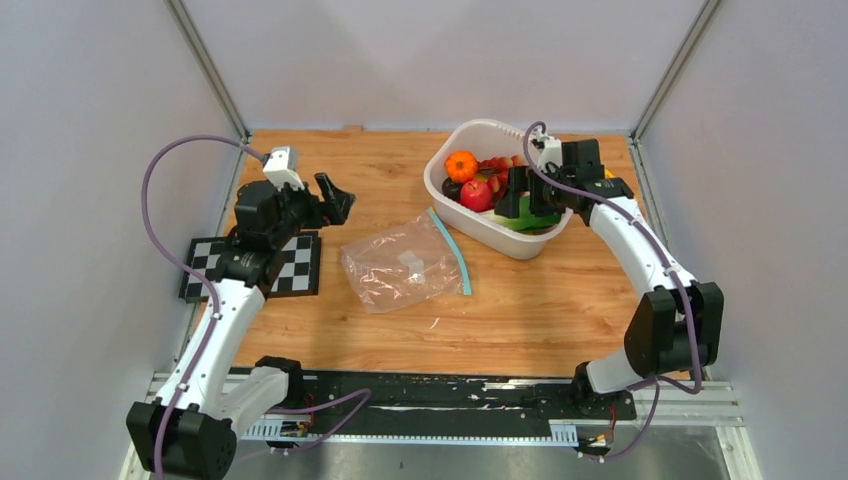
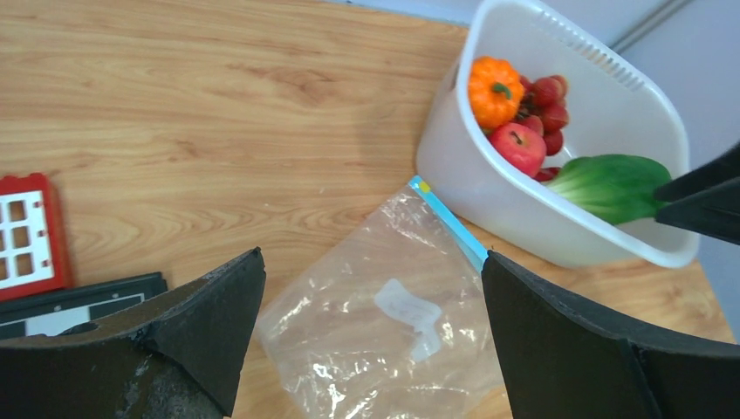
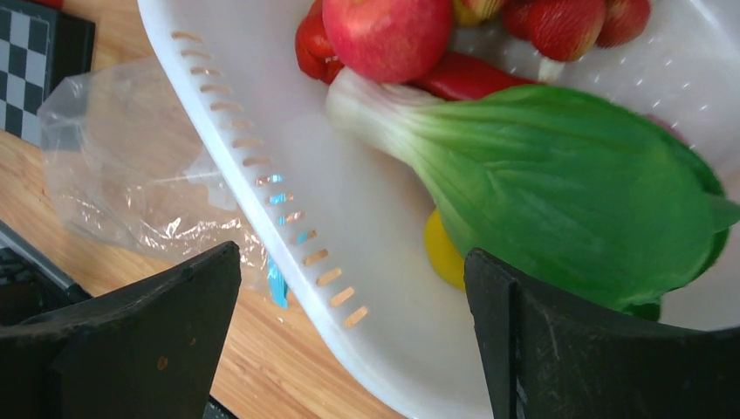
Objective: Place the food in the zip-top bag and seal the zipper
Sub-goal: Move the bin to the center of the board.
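A clear plastic bag [image 1: 400,262] is seen lying flat near the middle of the tabletop [image 1: 520,310]. Its teal zipper [image 1: 450,250] runs along the edge turned towards the right side of the tabletop. Whether the zipper is pressed shut cannot be told. A small white patch is visible on the bag.

A white basket [image 1: 510,240] stands near the far right corner of the tabletop, just beside the zipper end of the bag. The food is held in it. An orange pumpkin [image 1: 461,165] is at the side nearest the far edge, and a red apple [image 1: 476,194] is just beside it. A bunch of red grapes [image 1: 500,165] is behind the apple, and a dark piece [image 1: 452,187] is against the left wall. A green leafy vegetable [image 3: 567,183] is laid across the near part of the basket. A yellow lemon [image 3: 443,253] is partly hidden under it, and a red pepper [image 3: 462,78] is between it and the apple.

The right gripper [image 1: 527,203] is held over the basket above the leafy vegetable. Its jaws are spread wide and nothing is held between them.

The left gripper [image 1: 343,203] is held above the tabletop towards the left edge, apart from the bag and pointed towards it. Its jaws are likewise spread wide and nothing is gripped. A black and white checkerboard [image 1: 300,265] lies at the left edge, under the left arm.
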Controlling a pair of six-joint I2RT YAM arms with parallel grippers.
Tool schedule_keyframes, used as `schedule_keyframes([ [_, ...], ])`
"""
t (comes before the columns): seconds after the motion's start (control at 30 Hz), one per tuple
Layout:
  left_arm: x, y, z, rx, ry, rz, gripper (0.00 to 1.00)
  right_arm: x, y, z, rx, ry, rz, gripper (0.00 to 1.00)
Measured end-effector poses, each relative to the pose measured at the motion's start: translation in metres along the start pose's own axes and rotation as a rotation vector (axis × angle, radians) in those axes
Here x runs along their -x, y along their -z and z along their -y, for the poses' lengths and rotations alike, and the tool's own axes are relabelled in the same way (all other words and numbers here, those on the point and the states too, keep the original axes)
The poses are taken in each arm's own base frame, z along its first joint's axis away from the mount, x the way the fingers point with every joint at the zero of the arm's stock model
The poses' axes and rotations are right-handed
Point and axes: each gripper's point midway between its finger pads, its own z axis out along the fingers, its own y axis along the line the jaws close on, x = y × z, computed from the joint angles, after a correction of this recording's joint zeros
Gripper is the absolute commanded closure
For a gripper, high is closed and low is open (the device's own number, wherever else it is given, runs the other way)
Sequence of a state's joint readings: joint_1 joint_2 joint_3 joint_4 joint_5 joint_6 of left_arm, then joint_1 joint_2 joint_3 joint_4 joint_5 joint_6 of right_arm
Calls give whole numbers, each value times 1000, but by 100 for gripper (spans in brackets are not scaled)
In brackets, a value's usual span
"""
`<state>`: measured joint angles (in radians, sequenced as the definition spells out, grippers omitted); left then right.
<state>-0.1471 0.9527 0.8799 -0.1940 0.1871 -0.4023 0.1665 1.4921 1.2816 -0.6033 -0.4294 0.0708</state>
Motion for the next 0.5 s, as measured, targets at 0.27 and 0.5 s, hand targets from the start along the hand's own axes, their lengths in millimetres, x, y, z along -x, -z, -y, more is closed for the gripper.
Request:
schedule_keyframes([
  [0.27, -23, -7, 16, -124, 9, -77, 0, -62, -15, 5, 16, -32, -122, 0],
  [0.5, -41, -8, 17, -155, 16, -129, 0, -102, 24, 0, -34, -40, -104, 0],
])
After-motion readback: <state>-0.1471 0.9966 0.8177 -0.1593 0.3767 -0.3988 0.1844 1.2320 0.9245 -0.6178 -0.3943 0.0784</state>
